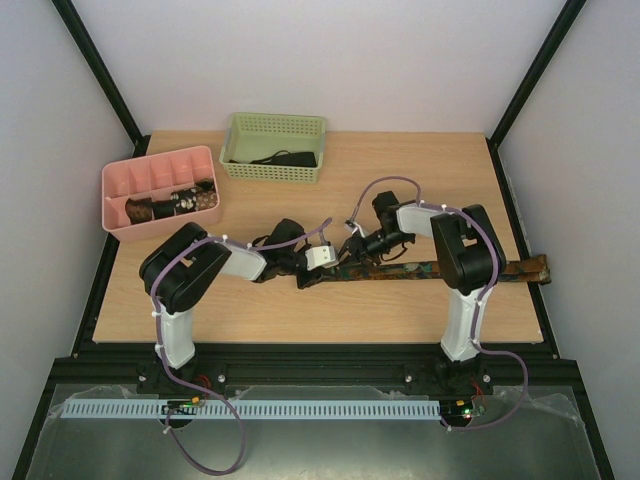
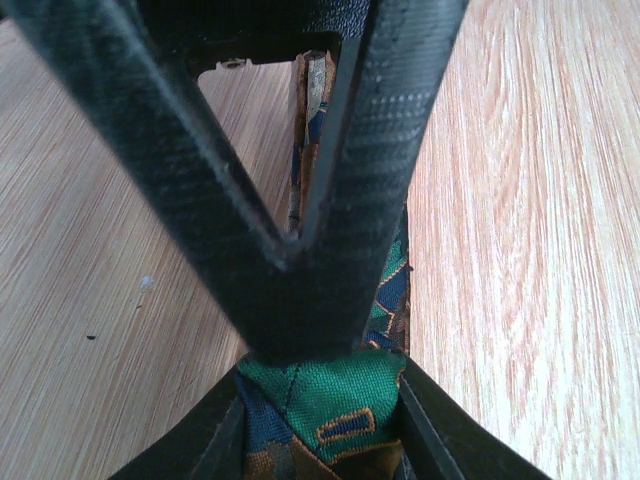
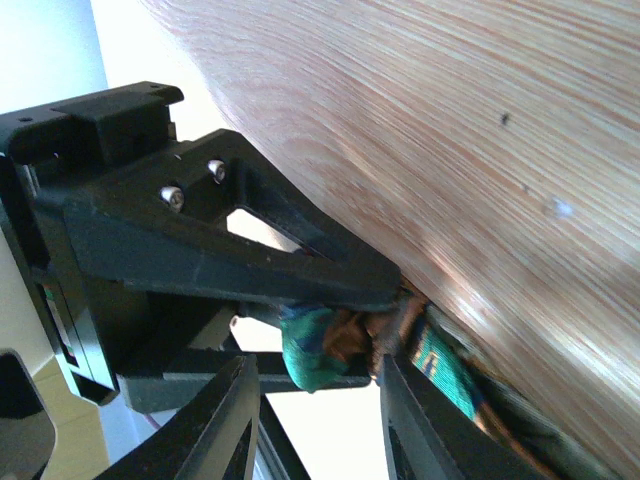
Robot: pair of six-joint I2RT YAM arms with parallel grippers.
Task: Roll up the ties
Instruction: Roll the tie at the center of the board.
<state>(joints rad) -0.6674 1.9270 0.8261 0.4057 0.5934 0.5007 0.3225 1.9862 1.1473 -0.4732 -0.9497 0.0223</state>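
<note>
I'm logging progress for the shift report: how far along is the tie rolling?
Done: rolled ties sit in the pink tray. In hand: one patterned tie lies stretched across the table, one end pinched by the left tool, the right tool alongside with jaws slightly apart; no full coil visible yet. Left: roll that tie, plus what looks like a dark tie in the green basket.

light wood-grain tabletop (image 1: pixel 300 320). a long patterned tie (image 1: pixel 525 268) lies flat on it, running from the left tool (image 1: pixel 305 278) past the right tool (image 1: pixel 352 252) and out over the edge. beyond and left of the left tool sits a pink compartment tray (image 1: pixel 160 177); straight beyond it, a green basket (image 1: pixel 272 170).
</note>
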